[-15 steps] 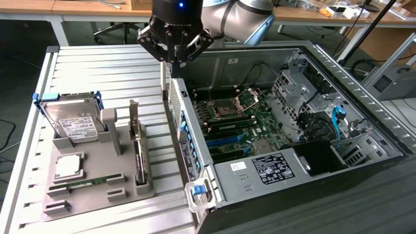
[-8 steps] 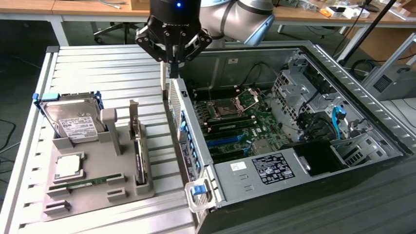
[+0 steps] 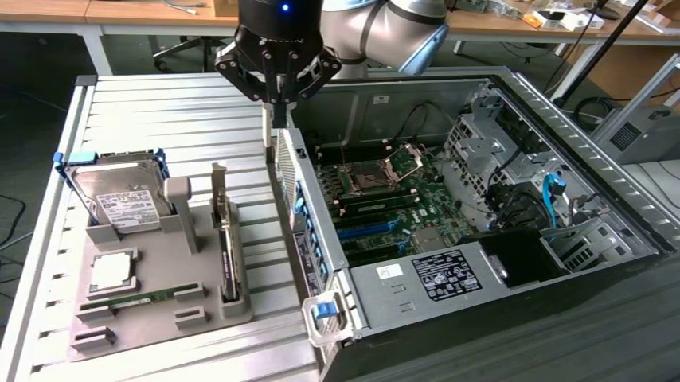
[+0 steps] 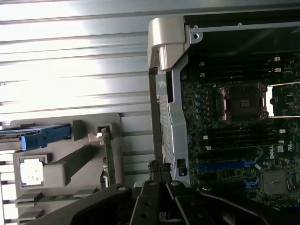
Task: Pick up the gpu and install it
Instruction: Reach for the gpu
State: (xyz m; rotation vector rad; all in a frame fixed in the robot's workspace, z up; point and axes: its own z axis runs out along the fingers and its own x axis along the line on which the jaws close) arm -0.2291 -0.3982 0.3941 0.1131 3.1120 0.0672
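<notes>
Gripper (image 3: 279,97) hung at upper middle of the exterior view, fingers clenched on nothing, over the rear wall of the computer case (image 3: 595,159). Graphics card (image 3: 226,247) stood on edge in the grey holder (image 3: 138,318) at lower left, not gripped, likely upright so its top edge could be pinched. Case lay open on its side, so the motherboard (image 3: 393,207) faced up for a straight push-down. Hard drive (image 3: 123,195) stood further left in the holder.
</notes>
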